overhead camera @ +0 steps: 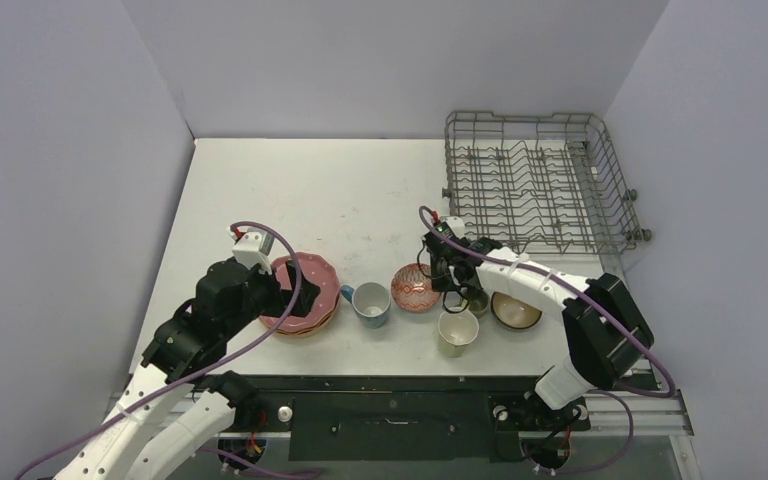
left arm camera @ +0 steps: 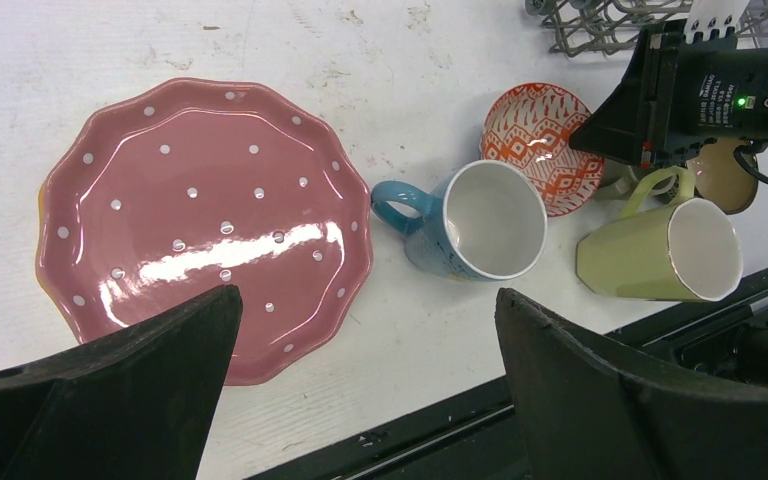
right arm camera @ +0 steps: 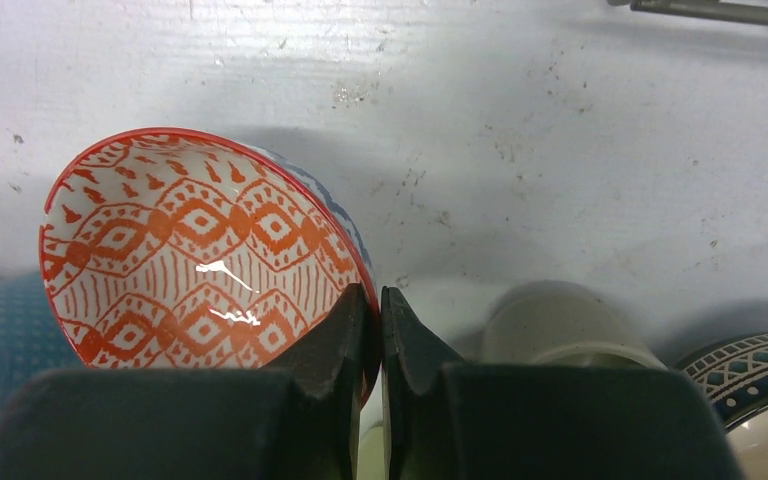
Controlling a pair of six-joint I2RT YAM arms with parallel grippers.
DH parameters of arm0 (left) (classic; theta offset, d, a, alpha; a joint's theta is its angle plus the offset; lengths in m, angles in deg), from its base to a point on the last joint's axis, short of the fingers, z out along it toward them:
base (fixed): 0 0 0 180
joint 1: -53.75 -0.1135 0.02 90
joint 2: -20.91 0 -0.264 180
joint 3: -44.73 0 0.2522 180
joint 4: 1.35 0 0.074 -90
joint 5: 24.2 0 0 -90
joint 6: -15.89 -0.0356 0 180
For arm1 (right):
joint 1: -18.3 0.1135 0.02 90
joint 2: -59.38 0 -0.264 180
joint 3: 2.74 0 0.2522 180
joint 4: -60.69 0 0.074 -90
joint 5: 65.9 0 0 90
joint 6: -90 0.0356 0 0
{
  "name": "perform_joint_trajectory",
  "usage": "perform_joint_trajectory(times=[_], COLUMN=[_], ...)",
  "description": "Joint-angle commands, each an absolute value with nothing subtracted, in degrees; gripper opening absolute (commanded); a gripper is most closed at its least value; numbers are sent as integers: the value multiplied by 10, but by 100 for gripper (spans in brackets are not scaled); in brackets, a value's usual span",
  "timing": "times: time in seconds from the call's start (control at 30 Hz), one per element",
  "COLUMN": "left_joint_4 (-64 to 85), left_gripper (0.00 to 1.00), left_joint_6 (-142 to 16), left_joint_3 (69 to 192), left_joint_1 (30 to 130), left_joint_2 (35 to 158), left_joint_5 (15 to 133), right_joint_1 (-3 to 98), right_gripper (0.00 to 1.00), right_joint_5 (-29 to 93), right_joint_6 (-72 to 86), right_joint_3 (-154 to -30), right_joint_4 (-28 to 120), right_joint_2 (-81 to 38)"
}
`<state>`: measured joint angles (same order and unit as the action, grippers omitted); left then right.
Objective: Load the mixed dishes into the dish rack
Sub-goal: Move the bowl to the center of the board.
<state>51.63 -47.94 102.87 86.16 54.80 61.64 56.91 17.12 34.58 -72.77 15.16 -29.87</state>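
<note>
The pink white-dotted plate point(overhead camera: 305, 285) point(left arm camera: 200, 215) tops a stack of plates at the near left. My left gripper point(left arm camera: 365, 330) hovers open over its near edge, holding nothing. To its right stand a light-blue mug point(left arm camera: 480, 220) and a pale-yellow mug point(left arm camera: 660, 255), both upright. My right gripper point(right arm camera: 380, 300) is shut on the rim of the red patterned bowl point(right arm camera: 190, 260) point(overhead camera: 415, 288), one finger inside and one outside, and the bowl is tilted. A small olive mug point(right arm camera: 560, 325) and a blue-white patterned bowl point(right arm camera: 750, 370) sit just right of it. The dish rack point(overhead camera: 520, 115) stands at the far right with no dishes in it.
Grey walls close in the table on the left, back and right. A black rail point(overhead camera: 390, 400) runs along the near edge between the arm bases. The white tabletop point(overhead camera: 340, 190) stretches from the dishes to the back wall, left of the rack.
</note>
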Motion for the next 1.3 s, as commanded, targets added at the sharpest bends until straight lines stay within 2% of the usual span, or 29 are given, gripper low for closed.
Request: perform_joint_trajectory(times=[0.0,0.5,0.7,0.83,1.1,1.27], left_joint_4=[486,486,487,486,486,485], left_gripper=[96,96,96,96,96,96], left_joint_6=[-489,-488,-488,-488,-487,-488], left_joint_3=[1030,1030,1030,1029,1029,1029], left_joint_1=[857,856,856,856,856,856], left_joint_2=[547,546,544,543,541,541], left_joint_5=[621,620,620,620,620,621], right_joint_1=[578,619,619,620,619,619], right_gripper=[0,1,11,23,33,36], right_joint_5=[178,182,169,157,132,116], right_joint_6=[315,325,329,331,340,348], right_joint_3=[-706,-675,-677,-683,-699,-720], right_joint_4=[123,137,129,117,97,80], right_joint_2=[-272,-260,-251,-240,-211,-191])
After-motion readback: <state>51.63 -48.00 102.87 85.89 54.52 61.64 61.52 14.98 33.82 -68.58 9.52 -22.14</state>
